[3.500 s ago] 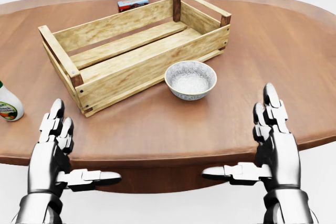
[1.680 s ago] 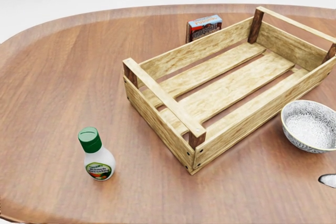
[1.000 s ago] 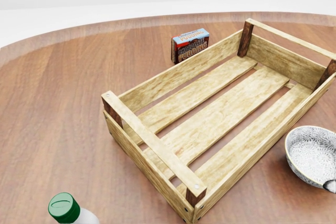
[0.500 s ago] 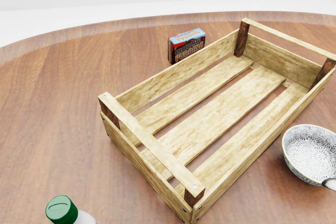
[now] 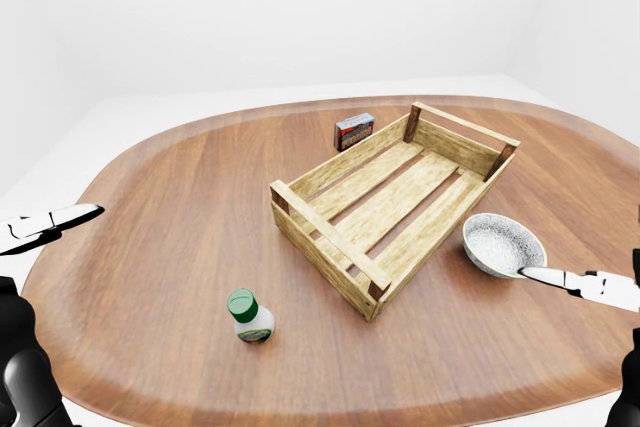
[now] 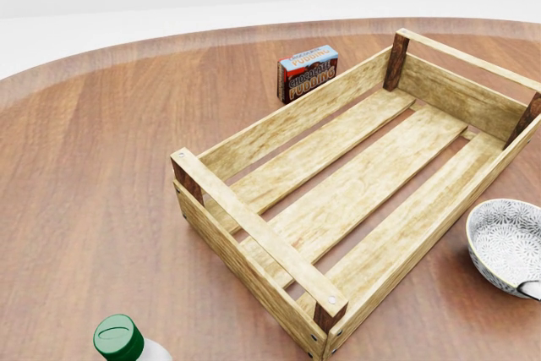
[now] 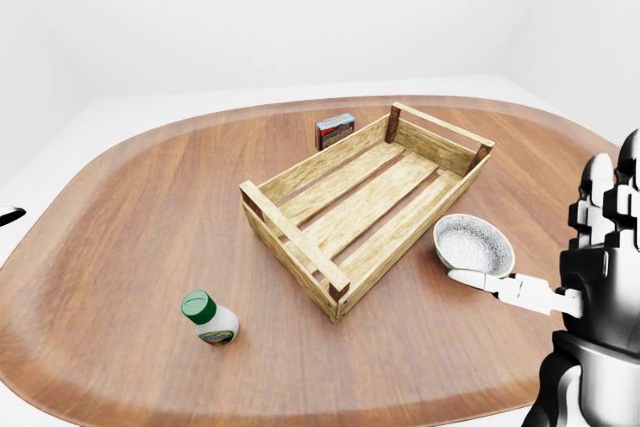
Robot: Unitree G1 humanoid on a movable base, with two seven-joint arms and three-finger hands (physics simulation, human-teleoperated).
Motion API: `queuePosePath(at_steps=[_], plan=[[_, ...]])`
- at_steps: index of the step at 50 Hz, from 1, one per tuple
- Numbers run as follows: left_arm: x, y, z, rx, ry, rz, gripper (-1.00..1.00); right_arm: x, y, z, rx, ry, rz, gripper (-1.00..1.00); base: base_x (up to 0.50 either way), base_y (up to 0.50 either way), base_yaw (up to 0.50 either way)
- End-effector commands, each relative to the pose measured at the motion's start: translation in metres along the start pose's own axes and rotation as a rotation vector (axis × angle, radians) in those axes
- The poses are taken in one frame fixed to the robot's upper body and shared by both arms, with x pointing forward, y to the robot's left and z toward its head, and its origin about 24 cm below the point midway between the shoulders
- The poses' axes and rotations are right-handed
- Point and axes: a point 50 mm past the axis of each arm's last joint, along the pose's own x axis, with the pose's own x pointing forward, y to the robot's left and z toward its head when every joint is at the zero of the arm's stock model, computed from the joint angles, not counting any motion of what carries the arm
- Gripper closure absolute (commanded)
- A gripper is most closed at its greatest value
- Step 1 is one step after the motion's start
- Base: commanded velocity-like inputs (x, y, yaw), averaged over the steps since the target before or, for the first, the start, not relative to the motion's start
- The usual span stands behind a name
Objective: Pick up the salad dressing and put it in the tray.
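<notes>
Left-eye view. Salad dressing (image 5: 250,316): small bottle, green cap, upright on the table (image 5: 170,217), near its lower edge and apart from the tray's near corner. Tray (image 5: 395,202): slatted wooden crate, nothing in it, lying diagonally toward the table's middle. Bowl (image 5: 503,244): patterned, just beside the tray's long right wall. Pudding box (image 5: 354,131): beyond the tray's far long side, close to it. Left hand (image 5: 40,229): at the view's left edge, off the table's left rim, one pale finger extended, nothing held. Right hand: only an outstretched finger shows at the right edge.

Head view. Bottle cap only, at the bottom edge, lower left of the tray's near end wall; tray fills the middle; bowl cut by the right edge.

Right-eye view. Right hand (image 7: 585,267): fingers spread and upright over the table's right rim, one finger reaching toward the bowl, grasping nothing.

Step in hand: approach; the bottle is untouched and the pick not begun. Next move, as judged: the left hand, the nearer one, should travel inward over the left rim to the bottle, fingers parted round the body below the cap, then close.
</notes>
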Motion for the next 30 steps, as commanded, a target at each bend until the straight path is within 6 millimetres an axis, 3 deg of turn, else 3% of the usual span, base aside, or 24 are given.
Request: queuePosePath(at_steps=[1,3,10,13,19,21,22,24,26,30], plan=[[0.000,-0.001,-0.001,0.000,0.005,-0.002,-1.00,0.001,0.005,0.008,-0.008,-0.034,0.020,-1.00,0.00,0.00,0.00],[0.000,0.000,-0.002,0.002,0.007,-0.002,-1.00,0.001,0.004,0.012,0.055,-0.065,0.061,-1.00,0.50,-0.05,0.00],[0.000,0.000,-0.002,0.002,0.009,-0.002,-1.00,-0.002,0.001,-0.007,0.035,0.026,0.018,-1.00,0.50,-0.05,0.00],[0.000,0.000,-0.002,0.003,0.008,-0.002,-1.00,-0.002,0.001,-0.008,0.031,0.035,0.009,-1.00,0.00,0.00,0.00],[0.000,0.000,-0.003,0.003,0.013,-0.003,-1.00,0.015,0.009,0.021,0.077,-0.136,-0.017,-1.00,0.00,0.00,0.00],[0.001,0.000,-0.003,0.002,0.012,-0.003,-1.00,0.025,0.019,0.032,0.002,-0.197,-0.011,-1.00,0.00,0.00,0.00],[0.001,0.000,-0.002,0.001,0.007,-0.002,-1.00,0.035,0.037,0.048,0.028,-0.294,0.106,-1.00,0.00,0.00,0.00],[0.001,0.001,-0.002,0.001,0.009,0.000,-1.00,0.044,0.051,0.065,0.121,-0.401,0.185,-1.00,0.00,0.00,0.00],[0.001,0.000,-0.003,0.001,0.012,-0.001,-1.00,0.059,0.078,0.075,0.111,-0.459,0.279,-1.00,0.00,0.00,0.00],[0.001,0.001,-0.001,0.000,0.003,0.000,-1.00,0.073,0.105,0.087,0.140,-0.518,0.362,-1.00,0.00,0.00,0.00]])
